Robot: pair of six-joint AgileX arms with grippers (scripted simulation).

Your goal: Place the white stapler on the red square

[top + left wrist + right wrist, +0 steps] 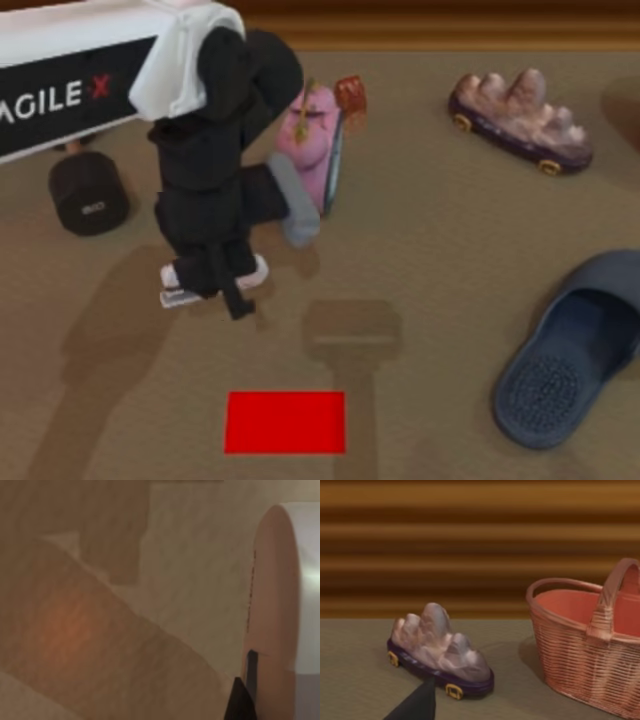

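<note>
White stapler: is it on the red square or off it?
Off. The white stapler lies under the left gripper, apart from the red square.

Woven wicker basket [585,645]; matt cloth-like table [430,250]; glossy white stapler [212,280].

- The white stapler [215,281] shows only its two ends; the left arm [215,190] covers the middle.
- The left gripper's fingers are hidden under that arm.
- The dumbbell [88,192] is partly behind the arm's base.
- The slipper [572,350] and the basket [590,640] are cut off by picture edges.
</note>
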